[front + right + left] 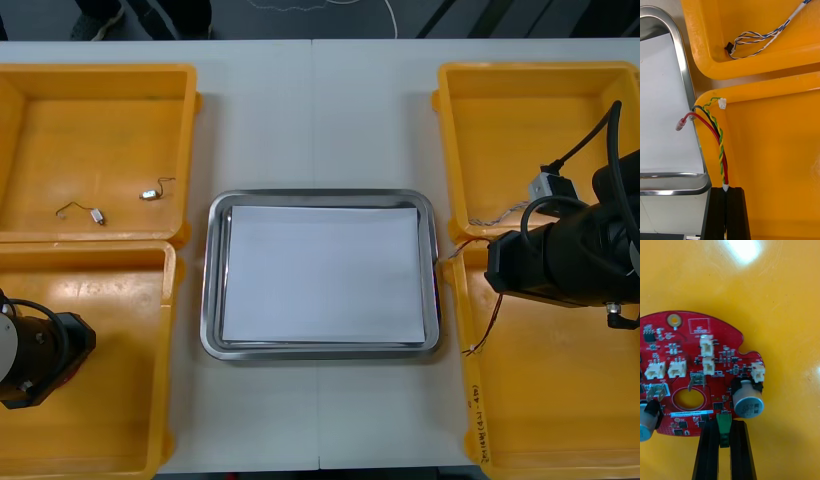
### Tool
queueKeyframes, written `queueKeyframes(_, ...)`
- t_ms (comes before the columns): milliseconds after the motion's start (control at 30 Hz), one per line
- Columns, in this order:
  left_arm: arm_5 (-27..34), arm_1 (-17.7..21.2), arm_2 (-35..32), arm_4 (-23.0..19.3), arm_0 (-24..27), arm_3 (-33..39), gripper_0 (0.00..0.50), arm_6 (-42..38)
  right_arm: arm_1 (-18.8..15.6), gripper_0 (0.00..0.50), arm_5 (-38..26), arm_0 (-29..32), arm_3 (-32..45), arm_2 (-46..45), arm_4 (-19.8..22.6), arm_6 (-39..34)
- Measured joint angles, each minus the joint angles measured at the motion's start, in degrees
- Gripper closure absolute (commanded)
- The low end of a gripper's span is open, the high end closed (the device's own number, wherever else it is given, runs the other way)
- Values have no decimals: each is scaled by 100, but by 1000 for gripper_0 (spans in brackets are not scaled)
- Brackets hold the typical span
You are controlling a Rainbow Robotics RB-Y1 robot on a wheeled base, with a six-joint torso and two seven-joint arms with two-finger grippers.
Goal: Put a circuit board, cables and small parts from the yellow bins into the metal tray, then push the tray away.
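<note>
Lift the red and yellow cable (721, 150), clamped in the right end effector (726, 189) at the metal tray's (211, 290) three o'clock, clear over the yellow bin (560, 420) rim; the left end effector (724, 431) pinches the circuit board (685, 352) at eight o'clock

Bright, even overhead light on the pale tabletop (320, 100). Faint soft shadows inside the four yellow plastic bins (95, 150). The shiny metal tray (210, 300) gleams along its rim at frame centre. White glare spots one yellow bin (747, 249) on its glossy floor.

Round red circuit board (696, 378) was inside a yellow bin (782, 296); the red and yellow cable (717, 142) trailed over another bin's corner onto the white-lined metal tray (214, 330).
</note>
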State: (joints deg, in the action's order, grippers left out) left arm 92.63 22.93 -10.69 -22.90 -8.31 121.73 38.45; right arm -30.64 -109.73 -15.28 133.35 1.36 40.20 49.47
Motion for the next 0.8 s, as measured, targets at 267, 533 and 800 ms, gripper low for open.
queueKeyframes(267,27,0,0,5,0,21,500,3,0,500,0,0,0,0,0,0)
queueKeyframes(533,695,18,-6,-4,0,726,500,11,0,500,-1,-3,-1,0,8,0)
queueKeyframes(800,1094,379,-21,-412,0,1365,500,26,-1,500,-1,-7,-3,0,42,0)
